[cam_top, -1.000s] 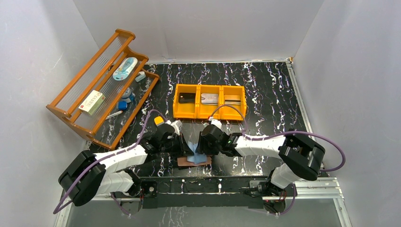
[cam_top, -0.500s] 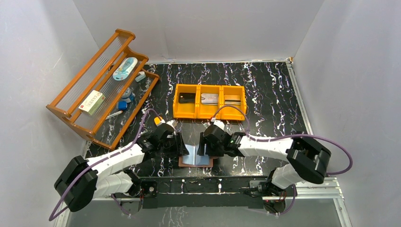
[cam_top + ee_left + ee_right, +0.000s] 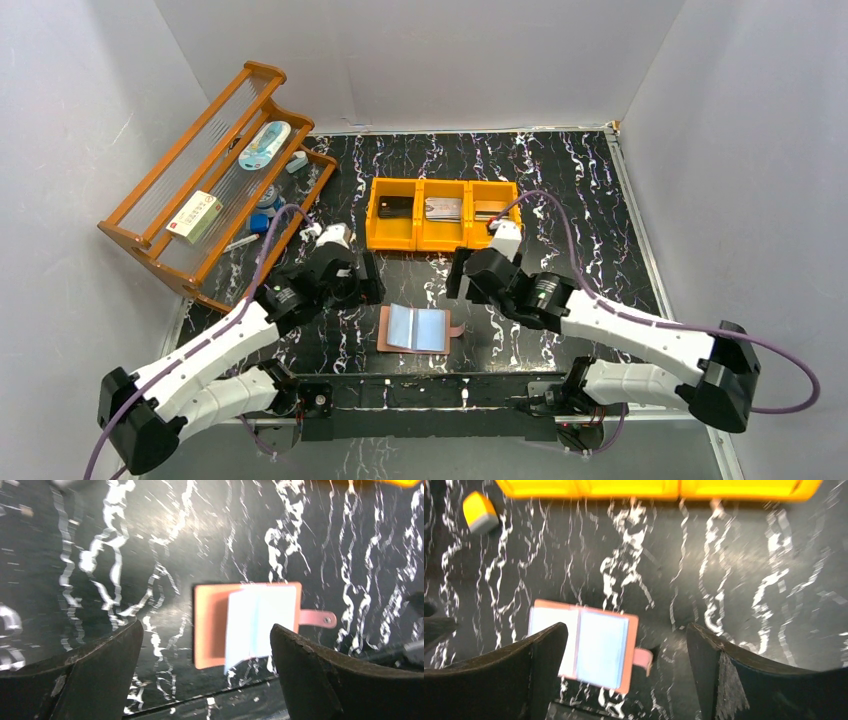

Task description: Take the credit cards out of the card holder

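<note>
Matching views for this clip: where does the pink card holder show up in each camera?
Top external: the card holder lies open, low in the picture and just left of centre.
Left wrist: card holder right of centre, snap tab pointing right.
Right wrist: card holder lower left of centre.
Shared landmark: the orange tray, a strip along the top edge in both wrist views.

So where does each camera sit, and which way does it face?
Top external: above and behind the bases, facing down; left arm, right arm, left gripper and right gripper flanking the card holder.
Left wrist: on that wrist, facing down; own fingers frame the holder.
Right wrist: likewise; own fingers, orange tray at top edge.
Shared: all three show the open card holder.
</note>
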